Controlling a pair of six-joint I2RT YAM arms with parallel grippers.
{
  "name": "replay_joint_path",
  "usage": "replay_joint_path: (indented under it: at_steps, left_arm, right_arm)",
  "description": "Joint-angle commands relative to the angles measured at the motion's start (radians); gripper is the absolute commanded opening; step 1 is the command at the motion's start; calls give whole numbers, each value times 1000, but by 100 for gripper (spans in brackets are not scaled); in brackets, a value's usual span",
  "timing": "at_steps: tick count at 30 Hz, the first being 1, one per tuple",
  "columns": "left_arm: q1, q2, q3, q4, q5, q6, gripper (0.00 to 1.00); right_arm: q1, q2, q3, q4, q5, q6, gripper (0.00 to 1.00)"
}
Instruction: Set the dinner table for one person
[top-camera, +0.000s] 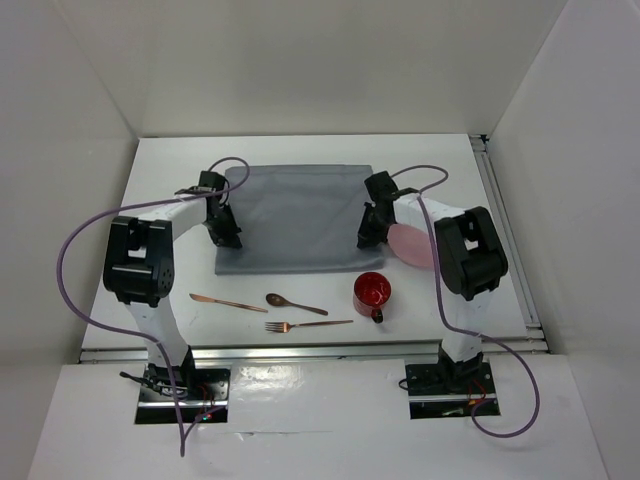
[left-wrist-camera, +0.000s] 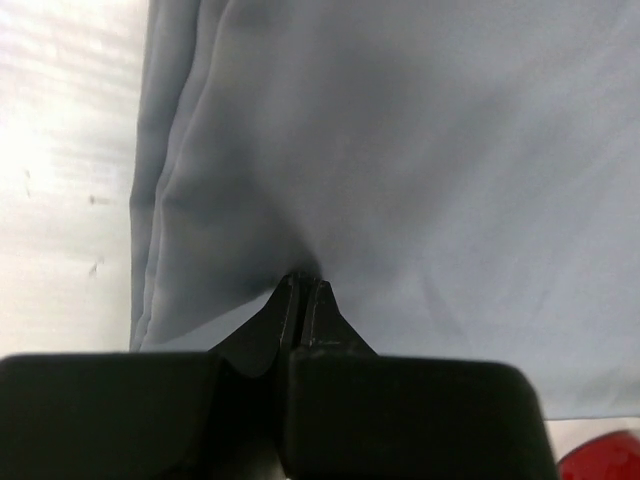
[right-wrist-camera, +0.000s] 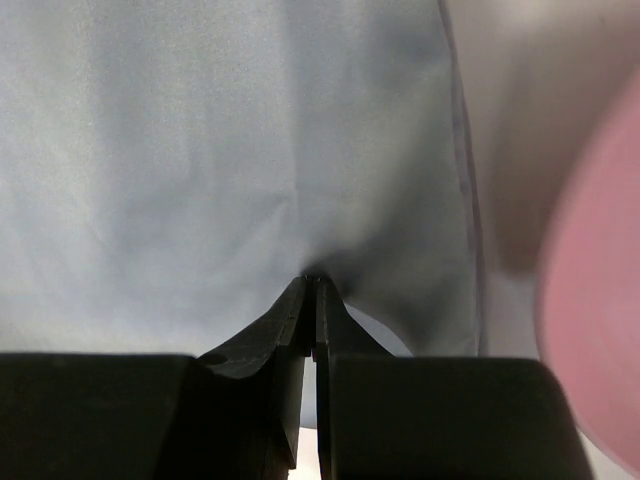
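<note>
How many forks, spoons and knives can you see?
3. The knife is leftmost, the spoon is right of it, and the fork lies just nearer than the spoon. Others could hide under the mat.

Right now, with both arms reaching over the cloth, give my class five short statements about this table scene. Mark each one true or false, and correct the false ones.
1. The left gripper is shut on the grey mat. True.
2. The right gripper hangs open above the mat. False: it is shut, pinching the mat near its right edge.
3. The red mug stands in the middle of the mat. False: it stands on the dinner table, off the mat's near edge.
4. The knife, spoon and fork lie on the bare table, off the mat. True.
5. The pink plate lies left of the mat. False: it lies to the mat's right.
</note>
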Motion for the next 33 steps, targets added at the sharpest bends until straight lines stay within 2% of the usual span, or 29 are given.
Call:
replay_joint_path:
  at_steps: [1,8,14,15,16,17,18,19,20,21,22,23,24,25,26,28,29,31,33]
  left_arm:
    - [-5,-14,-61,-86,23,30,0]
    - [-54,-57,-97,-67,-5,30,0]
    - [-63,-84,-68,-101,-5,30,1]
    - [-64,-101,-57,-113,-22,30,4]
    - [-64,-122,-46,-124,-35,30,16]
    - [-74,-147,-20,-133,-49,42,22]
    - [-74,-173,-2,-156,-77,56,29]
    - [-74,-220,21,-171,-91,56,35]
    - [-85,-243,71,-187,-100,68,46]
    - [-85,-265,98,-202,-100,68,51]
    - [-100,-309,124,-227,-124,79,54]
    - [-109,-332,145,-236,-144,79,58]
    - [-137,-357,174,-245,-169,79,69]
    - [-152,-407,184,-245,-211,88,73]
    - [-172,-434,184,-245,-212,88,75]
    - [-185,-480,184,-245,-210,117,80]
    - [-195,-518,184,-245,-200,140,84]
    - [-208,-546,184,-282,-190,159,87]
    - [-218,-589,167,-308,-181,159,90]
  right_arm:
    - [1,-18,-82,-51,90,13,3]
    - [1,-106,-168,-60,92,32,3]
    - [24,-160,-170,-103,116,53,3]
    - [36,-172,-161,-114,116,53,3]
    - [46,-187,-148,-123,131,53,5]
    - [46,-225,-113,-134,147,53,7]
    - [46,-247,-89,-159,158,53,15]
    - [46,-270,-64,-169,176,44,18]
    - [46,-294,-12,-169,185,44,22]
    - [46,-339,14,-183,196,33,26]
    - [46,-359,39,-198,205,21,41]
    - [32,-377,59,-198,225,21,49]
    - [21,-412,72,-213,237,12,55]
    - [11,-431,73,-233,272,12,67]
    - [-23,-448,57,-245,300,25,73]
    - [-75,-506,1,-276,334,56,78]
    - [-147,-553,-83,-258,323,70,79]
    - [-266,-597,-169,-233,264,81,79]
    - [-331,-630,-269,-223,236,81,79]
